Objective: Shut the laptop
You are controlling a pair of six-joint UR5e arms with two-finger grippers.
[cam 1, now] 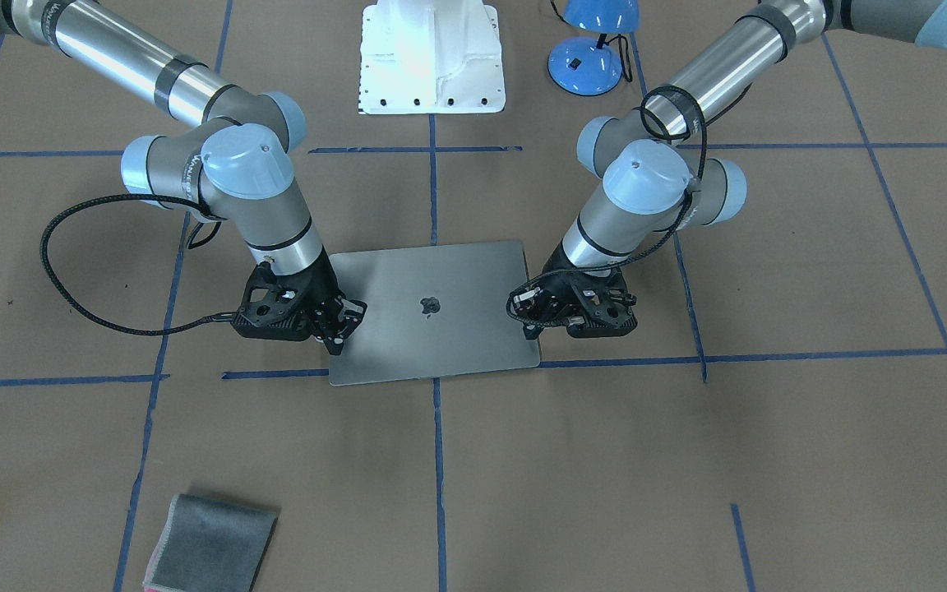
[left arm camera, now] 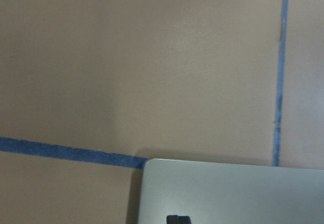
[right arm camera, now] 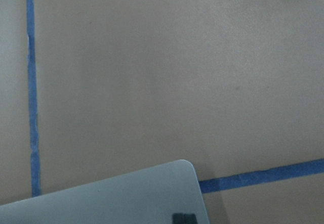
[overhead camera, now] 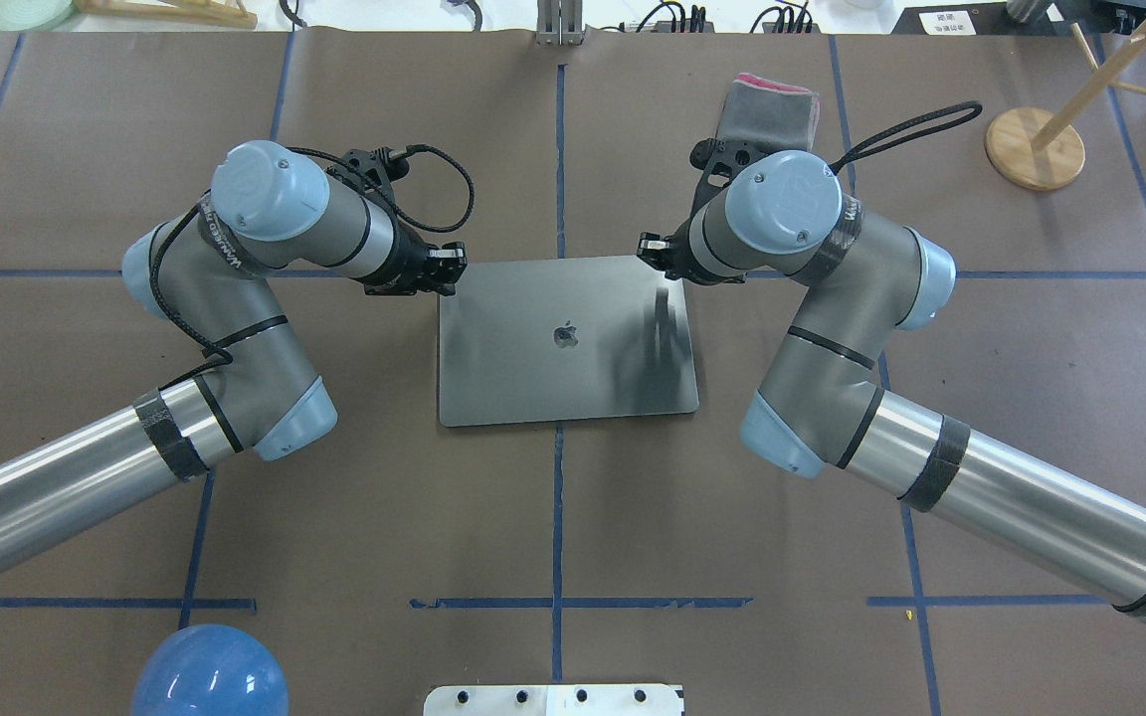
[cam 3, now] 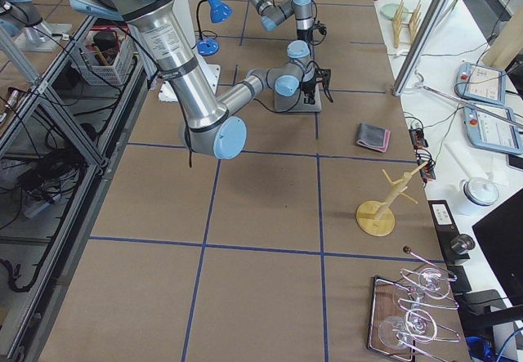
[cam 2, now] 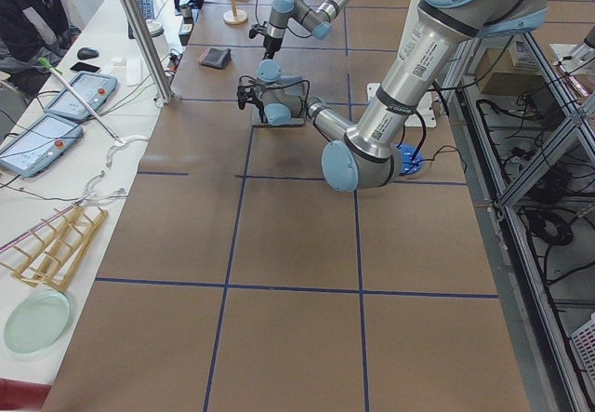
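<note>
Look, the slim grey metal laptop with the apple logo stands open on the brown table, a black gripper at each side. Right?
No: the slim grey metal laptop is shut, lid flat, logo up, as the overhead view shows. It does lie on the brown table, with the black left gripper and right gripper at its sides.

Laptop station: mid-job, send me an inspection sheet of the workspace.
Surface: brown table with blue tape grid.
Job's things: laptop shut, lid flat, logo up.
Clutter: folded grey cloth, blue lamp, wooden stand.
Pincers: left pincer and right pincer over the lid's far corners; both shut.
Cables: black cable loops at both wrists.
Surroundings: seated operator at side bench with pendants.
</note>
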